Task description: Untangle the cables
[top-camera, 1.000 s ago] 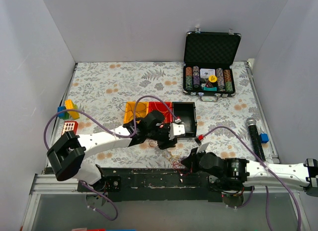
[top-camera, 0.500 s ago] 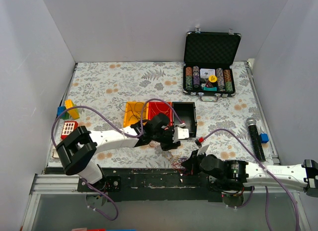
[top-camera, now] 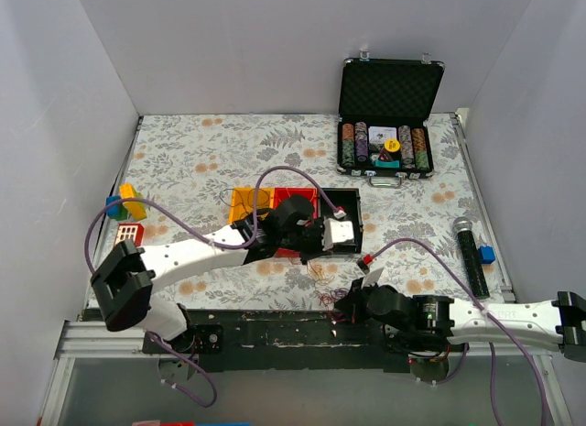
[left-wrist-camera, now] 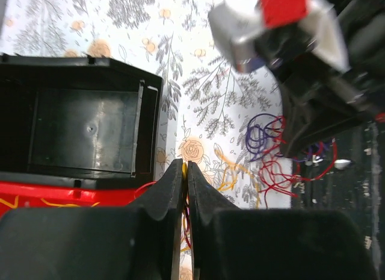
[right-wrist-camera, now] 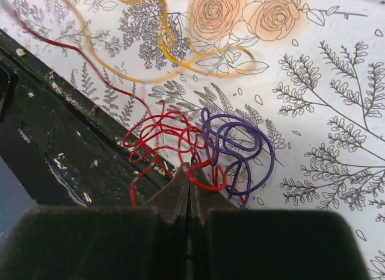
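The cables (top-camera: pixel 322 278) are thin yellow, red and purple wires at the table's near edge. My left gripper (top-camera: pixel 314 257) (left-wrist-camera: pixel 184 165) is shut on a yellow wire (left-wrist-camera: pixel 227 182), just in front of the black bin (left-wrist-camera: pixel 84 132). My right gripper (top-camera: pixel 342 303) (right-wrist-camera: pixel 187 170) is shut on a red wire loop (right-wrist-camera: pixel 162 138) over the black front rail. A purple coil (right-wrist-camera: pixel 236 144) lies tangled with the red loops beside its tips. A yellow strand (right-wrist-camera: pixel 157 72) runs away across the cloth. The red and purple clump also shows in the left wrist view (left-wrist-camera: pixel 280 149).
Yellow (top-camera: pixel 242 204), red (top-camera: pixel 298 199) and black (top-camera: pixel 341 208) bins stand mid-table. An open case of poker chips (top-camera: pixel 389 151) sits at the back right. Toy blocks (top-camera: pixel 128 202) lie at the left edge. A black microphone (top-camera: pixel 469 247) and a blue block (top-camera: pixel 486 255) lie right.
My left gripper has risen a little and closed on the yellow wire. My right gripper has stayed almost still.
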{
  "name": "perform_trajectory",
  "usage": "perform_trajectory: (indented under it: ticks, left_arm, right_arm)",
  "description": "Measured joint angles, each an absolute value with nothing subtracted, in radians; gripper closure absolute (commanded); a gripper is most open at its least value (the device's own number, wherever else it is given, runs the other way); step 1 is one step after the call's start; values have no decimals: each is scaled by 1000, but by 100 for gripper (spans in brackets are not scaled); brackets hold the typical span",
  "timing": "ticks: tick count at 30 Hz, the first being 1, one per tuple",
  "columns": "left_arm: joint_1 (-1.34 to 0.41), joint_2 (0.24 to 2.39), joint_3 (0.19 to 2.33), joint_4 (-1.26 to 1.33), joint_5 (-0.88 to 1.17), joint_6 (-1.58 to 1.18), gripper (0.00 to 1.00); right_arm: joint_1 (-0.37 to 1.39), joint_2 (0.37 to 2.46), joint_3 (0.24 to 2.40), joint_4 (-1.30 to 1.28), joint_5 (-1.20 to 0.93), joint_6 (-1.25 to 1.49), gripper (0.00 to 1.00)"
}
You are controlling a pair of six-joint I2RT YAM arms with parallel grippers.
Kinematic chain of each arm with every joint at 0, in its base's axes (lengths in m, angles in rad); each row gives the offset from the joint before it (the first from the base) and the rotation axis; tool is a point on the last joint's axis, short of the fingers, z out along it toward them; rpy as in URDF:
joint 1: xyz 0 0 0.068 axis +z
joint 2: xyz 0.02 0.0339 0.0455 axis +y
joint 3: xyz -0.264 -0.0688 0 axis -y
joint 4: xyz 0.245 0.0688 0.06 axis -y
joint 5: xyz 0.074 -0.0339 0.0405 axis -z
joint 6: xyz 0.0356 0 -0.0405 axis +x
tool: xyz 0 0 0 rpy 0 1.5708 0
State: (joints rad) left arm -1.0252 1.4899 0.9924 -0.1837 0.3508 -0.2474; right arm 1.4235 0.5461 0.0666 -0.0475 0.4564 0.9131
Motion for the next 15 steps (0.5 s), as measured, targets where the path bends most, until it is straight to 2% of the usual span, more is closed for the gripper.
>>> perform_trajectory:
  ticks: [10, 15]
  left_arm:
    - [-1025, 1194, 1123, -361, 353, -328, 100]
    - [-1025, 1121, 1196, -390, 340, -357, 99]
  right_arm:
    - [1423, 635, 67, -6, 449, 929, 99]
    - [1423, 656, 69, 9, 450, 941, 99]
